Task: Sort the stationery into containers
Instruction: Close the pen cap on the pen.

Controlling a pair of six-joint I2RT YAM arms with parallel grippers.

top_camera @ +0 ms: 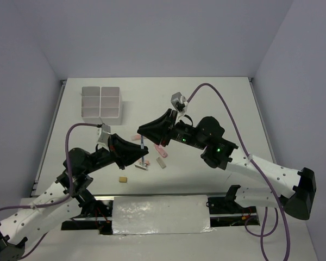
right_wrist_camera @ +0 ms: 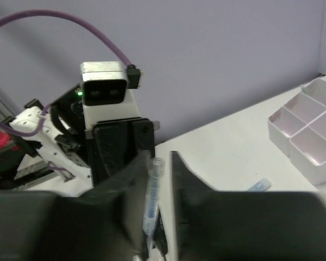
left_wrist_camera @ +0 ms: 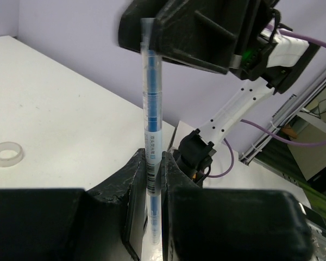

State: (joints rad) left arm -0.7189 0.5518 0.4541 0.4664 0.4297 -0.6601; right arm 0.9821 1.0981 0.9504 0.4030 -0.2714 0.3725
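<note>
My left gripper (top_camera: 143, 151) is shut on a thin blue pen (left_wrist_camera: 152, 103) and holds it upright above the table; the pen also shows in the top view (top_camera: 144, 147). My right gripper (top_camera: 143, 132) is nearly shut and still closing, its fingers on either side of the pen's upper end (right_wrist_camera: 152, 190), with a gap on one side. In the right wrist view the right gripper (right_wrist_camera: 160, 160) faces the left gripper (right_wrist_camera: 122, 147). The white divided box (top_camera: 101, 101) stands at the back left, and also shows in the right wrist view (right_wrist_camera: 315, 141).
On the table below the grippers lie a pink highlighter (top_camera: 136, 137), a pink eraser (top_camera: 158, 148), a tan block (top_camera: 122, 178), a grey-tan piece (top_camera: 162, 162) and a stapler-like piece (top_camera: 142, 166). A clear tape ring (left_wrist_camera: 6, 152) and a blue item (right_wrist_camera: 258, 186) lie nearby.
</note>
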